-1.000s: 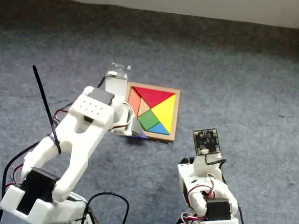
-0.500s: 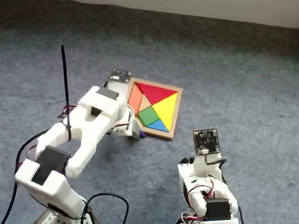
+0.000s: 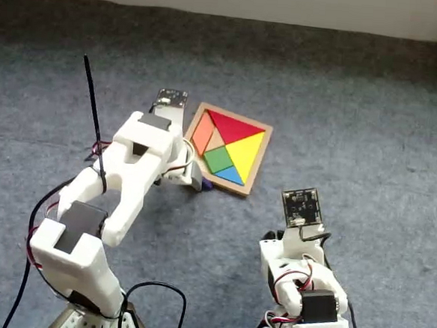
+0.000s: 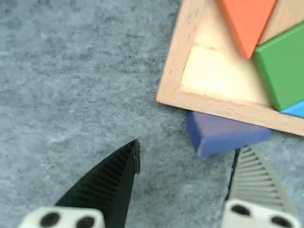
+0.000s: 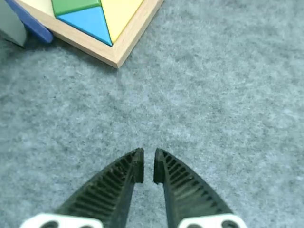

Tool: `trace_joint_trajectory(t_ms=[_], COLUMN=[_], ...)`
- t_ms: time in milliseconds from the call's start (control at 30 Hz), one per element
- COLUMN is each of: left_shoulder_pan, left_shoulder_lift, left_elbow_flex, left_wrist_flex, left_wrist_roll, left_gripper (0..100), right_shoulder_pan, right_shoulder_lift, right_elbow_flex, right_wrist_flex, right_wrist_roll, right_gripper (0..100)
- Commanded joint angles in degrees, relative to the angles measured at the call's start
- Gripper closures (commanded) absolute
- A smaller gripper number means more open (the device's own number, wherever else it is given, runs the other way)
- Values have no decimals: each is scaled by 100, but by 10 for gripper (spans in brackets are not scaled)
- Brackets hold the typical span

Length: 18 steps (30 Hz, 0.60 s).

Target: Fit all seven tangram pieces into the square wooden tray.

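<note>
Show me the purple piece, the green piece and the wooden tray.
purple piece (image 4: pixel 223 135), left wrist view, top face.
green piece (image 3: pixel 218 159), high view, its middle.
wooden tray (image 4: pixel 175 57), left wrist view, side rim.

The square wooden tray (image 4: pixel 178 52) lies flat on the grey carpet, turned askew. 6 pieces sit inside it: a red triangle (image 3: pixel 232 127), a yellow triangle (image 3: pixel 247 151), an orange piece (image 3: pixel 199 136), a green square (image 3: pixel 218 160), a blue triangle (image 3: pixel 233 175) and a pale wood-coloured piece (image 3: pixel 216 140). 1 corner slot (image 4: pixel 223 71) is bare. The 7th piece, the dark blue-purple piece (image 4: pixel 223 135), lies outside on the carpet, touching the rim beside that corner.
</note>
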Motion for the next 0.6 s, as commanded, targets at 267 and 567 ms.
trace_joint_trajectory(t_ms=[267,567], left_shoulder_pan=[-119,-418], left_shoulder_lift=[-479,-620], left_elbow_flex=[-637,-637], left_wrist_flex=[9,-114], left_wrist_roll=[35,26], left_gripper=[691,691], right_shoulder_pan=[84,84], right_shoulder_lift=[-75,-75], right_elbow_flex=[681,681], right_wrist_flex=[31,31], right_wrist_roll=[-53,-53], right_gripper=[943,943])
